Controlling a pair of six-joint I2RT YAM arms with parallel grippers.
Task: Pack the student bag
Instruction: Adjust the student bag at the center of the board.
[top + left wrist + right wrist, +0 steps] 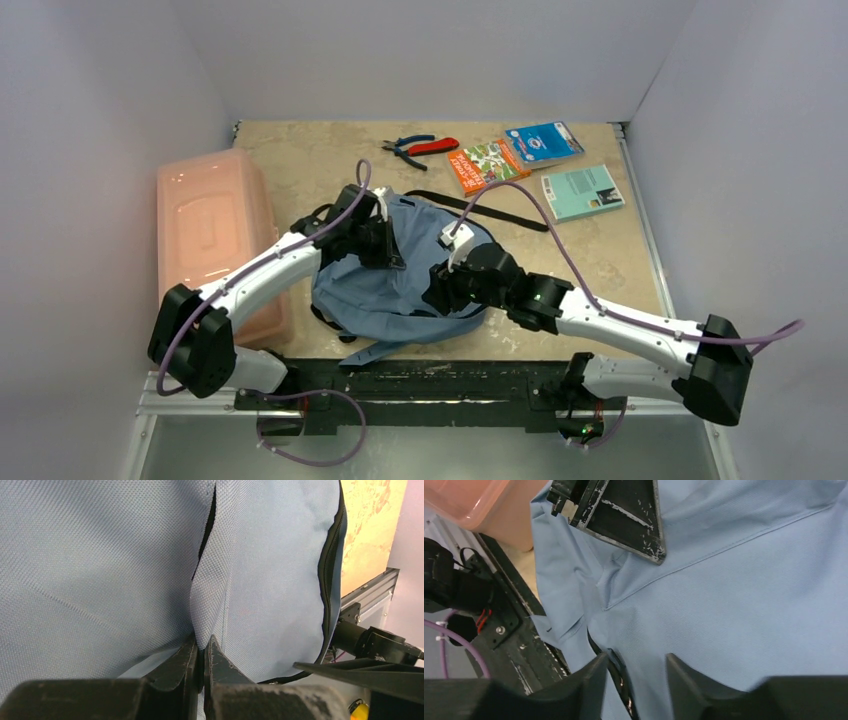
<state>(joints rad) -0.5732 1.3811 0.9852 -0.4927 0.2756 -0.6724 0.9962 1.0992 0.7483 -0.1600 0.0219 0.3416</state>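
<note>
You're working with the student bag (400,285), which is lying by the middle of the surface's near edge, between both arms. It's looking soft and light (expect sagging and bunching), so you're better off taking it by seams or zip trim. Your left hand (204,647) is pinching a fabric fold, fully closed. Your right hand (636,665) is hovering partly open astride the dark zip (620,677), gripping nothing. The pink box (215,230) is crowding the left edge, and freer room is lying toward the far edge, before the books (485,165).
</note>
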